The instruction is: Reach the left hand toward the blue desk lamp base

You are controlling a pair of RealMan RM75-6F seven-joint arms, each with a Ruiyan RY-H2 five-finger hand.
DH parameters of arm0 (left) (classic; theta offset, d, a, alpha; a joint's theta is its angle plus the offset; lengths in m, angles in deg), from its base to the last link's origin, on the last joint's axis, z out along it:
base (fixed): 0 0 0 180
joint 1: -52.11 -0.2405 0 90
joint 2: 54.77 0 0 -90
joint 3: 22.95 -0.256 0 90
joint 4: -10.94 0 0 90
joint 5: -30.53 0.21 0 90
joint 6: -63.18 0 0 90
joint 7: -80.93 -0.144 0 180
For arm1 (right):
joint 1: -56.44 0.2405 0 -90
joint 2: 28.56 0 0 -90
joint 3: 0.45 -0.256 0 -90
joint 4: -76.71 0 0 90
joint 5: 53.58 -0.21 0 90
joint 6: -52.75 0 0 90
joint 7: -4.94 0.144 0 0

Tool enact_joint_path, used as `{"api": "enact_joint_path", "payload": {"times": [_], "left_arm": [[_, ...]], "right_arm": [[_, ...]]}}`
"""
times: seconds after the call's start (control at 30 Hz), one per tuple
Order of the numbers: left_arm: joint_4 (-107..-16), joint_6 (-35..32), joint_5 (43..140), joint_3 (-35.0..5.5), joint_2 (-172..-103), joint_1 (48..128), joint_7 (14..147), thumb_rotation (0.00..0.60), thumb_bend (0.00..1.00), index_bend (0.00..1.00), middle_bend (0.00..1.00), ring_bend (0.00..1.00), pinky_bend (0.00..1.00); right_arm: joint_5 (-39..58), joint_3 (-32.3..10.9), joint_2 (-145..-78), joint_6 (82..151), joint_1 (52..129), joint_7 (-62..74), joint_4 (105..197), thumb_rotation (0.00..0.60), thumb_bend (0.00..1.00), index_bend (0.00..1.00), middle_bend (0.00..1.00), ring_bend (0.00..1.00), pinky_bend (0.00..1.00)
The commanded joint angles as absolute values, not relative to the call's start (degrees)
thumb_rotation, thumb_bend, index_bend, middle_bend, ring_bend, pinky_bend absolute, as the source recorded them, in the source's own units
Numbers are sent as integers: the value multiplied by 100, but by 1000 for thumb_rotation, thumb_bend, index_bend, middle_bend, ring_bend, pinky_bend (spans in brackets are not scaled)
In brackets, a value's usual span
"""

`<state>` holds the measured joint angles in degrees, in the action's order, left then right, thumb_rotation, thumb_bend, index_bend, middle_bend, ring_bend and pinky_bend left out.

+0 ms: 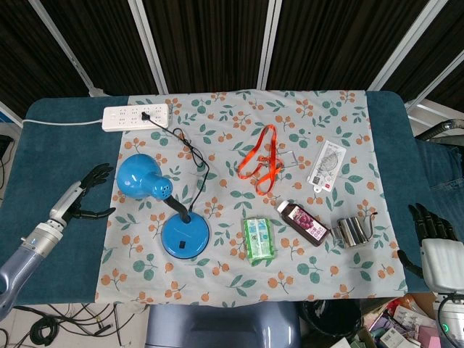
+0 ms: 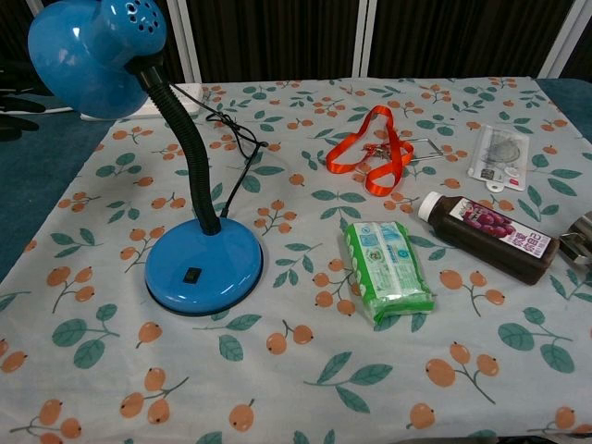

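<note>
We see the blue desk lamp base (image 1: 185, 236) sitting on the floral cloth (image 1: 290, 272) toward the near left of the surface (image 1: 61, 156), its round foot flat and its black gooseneck (image 1: 176, 209) rising back and leftward to the blue lamp shade (image 1: 143, 178). Our left robot hand (image 1: 90, 193) hovers over the bare teal area just off the cloth's left edge, fingers spread and holding nothing. From it, the base lies to the right and slightly nearer us, with the shade standing between the two, a little farther back. The right robot hand (image 1: 431, 221) rests well apart at the far right edge, empty with fingers loosely apart, so the left is clearly nearer. We judge the reach should run rightward, low and in front of the shade
</note>
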<state>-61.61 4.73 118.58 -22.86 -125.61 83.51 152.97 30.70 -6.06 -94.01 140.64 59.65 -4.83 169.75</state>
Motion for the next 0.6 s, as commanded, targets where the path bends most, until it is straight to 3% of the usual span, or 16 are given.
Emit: {"api": "enact_joint_path", "payload": {"times": [0.03,0.6], "left_arm": [[-6160,481,11855,-2289,-12561,8352,15290,600,225,0,59,44,103],[-6211,457,11849,-2288,-12539,8343,15156,600,225,0,62,44,103]], "right_arm": [[3070,-606,-9402,14066,5964,-476,16977,600,160,4,56,120,161],[3072,-609,-9403,14079,5959,-478,16979,600,159,4,55,120,161]]}}
